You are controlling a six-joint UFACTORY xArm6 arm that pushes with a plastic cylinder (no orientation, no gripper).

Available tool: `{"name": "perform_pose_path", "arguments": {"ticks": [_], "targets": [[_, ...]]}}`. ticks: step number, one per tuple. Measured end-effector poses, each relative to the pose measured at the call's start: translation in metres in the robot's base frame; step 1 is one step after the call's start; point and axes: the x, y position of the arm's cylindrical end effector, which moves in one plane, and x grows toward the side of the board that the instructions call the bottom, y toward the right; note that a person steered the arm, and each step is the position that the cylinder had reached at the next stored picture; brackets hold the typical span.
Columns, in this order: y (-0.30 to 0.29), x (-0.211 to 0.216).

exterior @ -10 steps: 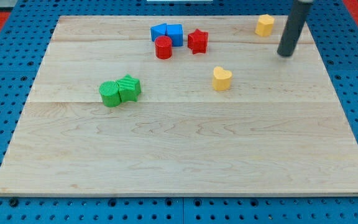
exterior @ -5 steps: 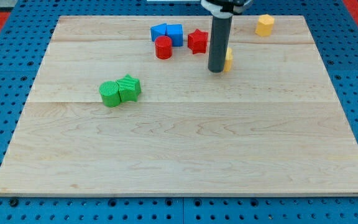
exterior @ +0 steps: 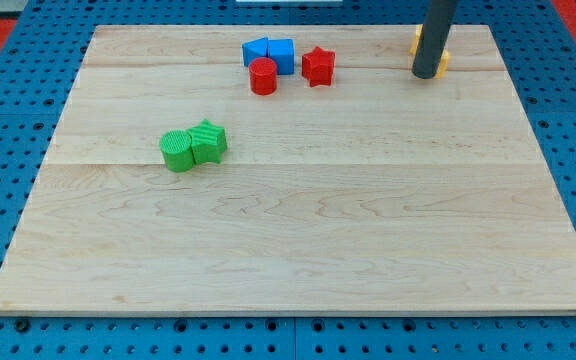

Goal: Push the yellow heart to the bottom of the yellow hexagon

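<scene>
On the wooden board (exterior: 298, 240), my tip (exterior: 426, 75) hides yellow blocks (exterior: 444, 62); fingers cannot be told

Yellow blocks (exterior: 442, 60) top right, mostly rod-hidden.

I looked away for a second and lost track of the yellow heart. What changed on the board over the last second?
My tip swung left to the yellow heart, then swept it up and right. It now stands at the view's top right against yellow blocks it mostly hides, so heart and hexagon cannot be told apart. The red star, red cylinder, blue blocks and green blocks stayed put.
</scene>
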Motion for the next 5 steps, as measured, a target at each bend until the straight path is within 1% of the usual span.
{"name": "perform_pose_path", "arguments": {"ticks": [1,2,3,4,5], "targets": [[0.001,0.011],[0.007,0.009],[0.019,-0.005],[-0.007,0.011],[-0.071,0.045]]}}
